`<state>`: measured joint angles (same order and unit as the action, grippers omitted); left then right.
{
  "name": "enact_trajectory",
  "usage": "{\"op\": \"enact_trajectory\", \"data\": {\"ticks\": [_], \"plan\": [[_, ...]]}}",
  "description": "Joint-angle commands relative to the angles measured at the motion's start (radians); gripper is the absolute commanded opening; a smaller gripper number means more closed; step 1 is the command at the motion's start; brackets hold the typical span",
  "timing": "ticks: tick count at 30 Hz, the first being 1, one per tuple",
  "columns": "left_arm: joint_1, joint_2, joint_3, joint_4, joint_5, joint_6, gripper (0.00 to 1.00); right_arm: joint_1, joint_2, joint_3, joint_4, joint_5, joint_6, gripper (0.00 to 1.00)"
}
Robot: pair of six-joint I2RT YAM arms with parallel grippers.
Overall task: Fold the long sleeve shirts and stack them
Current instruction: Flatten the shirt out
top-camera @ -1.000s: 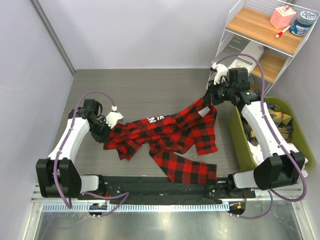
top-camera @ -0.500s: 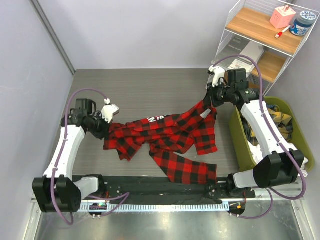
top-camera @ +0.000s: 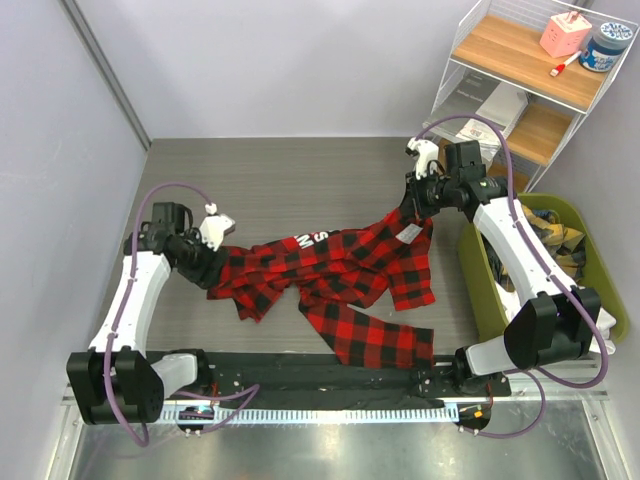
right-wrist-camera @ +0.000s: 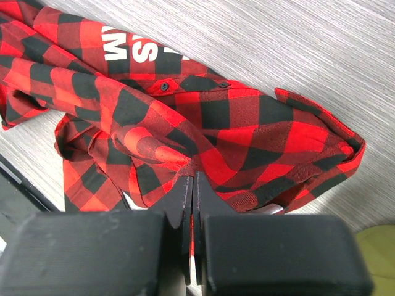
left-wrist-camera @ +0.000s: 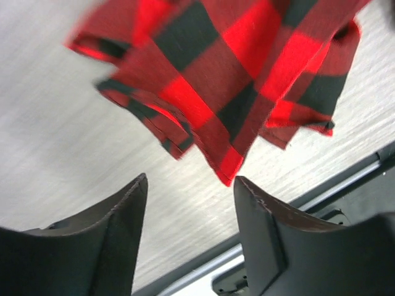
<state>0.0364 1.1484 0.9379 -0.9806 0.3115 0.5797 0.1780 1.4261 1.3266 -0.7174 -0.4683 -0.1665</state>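
On the left side of the table (top-camera: 280,170), your left gripper (top-camera: 212,248) has just opened. A second ago its jaws were shut above the left end of the red-and-black shirt (top-camera: 340,265); now they stand well apart with nothing between them. From the left wrist view, the cloth's edge sits just beyond the open fingers (left-wrist-camera: 117,216), clear of them.

Your right gripper (top-camera: 412,200) has kept its grip. Its jaws are pressed fully together on a fold at the shirt's far-right edge and hold that corner up off the surface.

The shirt lies bunched across the middle of the table, its white lettering (top-camera: 310,238) facing up and one sleeve trailing toward the near edge.

By my reading, the stretching pull is over but the shirt is still rumpled, so folding has not begun. You likely need a fresh left-side grip to flatten it.
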Motion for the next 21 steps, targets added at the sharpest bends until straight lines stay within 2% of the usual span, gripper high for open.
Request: {"op": "enact_trajectory", "data": {"ticks": [1, 3, 5, 9, 17, 21], "plan": [[0.007, 0.003, 0.104, -0.019, 0.060, 0.015, 0.63, 0.008, -0.001, 0.036, 0.024, -0.020, -0.022, 0.01], [0.007, 0.020, 0.151, -0.047, 0.125, 0.029, 0.65, 0.008, 0.005, 0.039, 0.021, -0.015, -0.027, 0.01], [-0.004, 0.046, 0.179, -0.092, 0.170, 0.032, 0.73, 0.006, 0.007, 0.043, 0.021, -0.012, -0.030, 0.01], [-0.061, 0.059, 0.154, -0.087, 0.124, 0.032, 0.78, 0.008, 0.013, 0.046, 0.022, -0.007, -0.031, 0.01], [-0.202, 0.086, 0.058, 0.022, 0.000, 0.006, 0.74, 0.006, 0.017, 0.048, 0.024, -0.003, -0.031, 0.01], [-0.214, 0.108, 0.009, 0.066, -0.072, 0.008, 0.65, 0.008, 0.020, 0.060, 0.026, 0.003, -0.031, 0.01]]}}
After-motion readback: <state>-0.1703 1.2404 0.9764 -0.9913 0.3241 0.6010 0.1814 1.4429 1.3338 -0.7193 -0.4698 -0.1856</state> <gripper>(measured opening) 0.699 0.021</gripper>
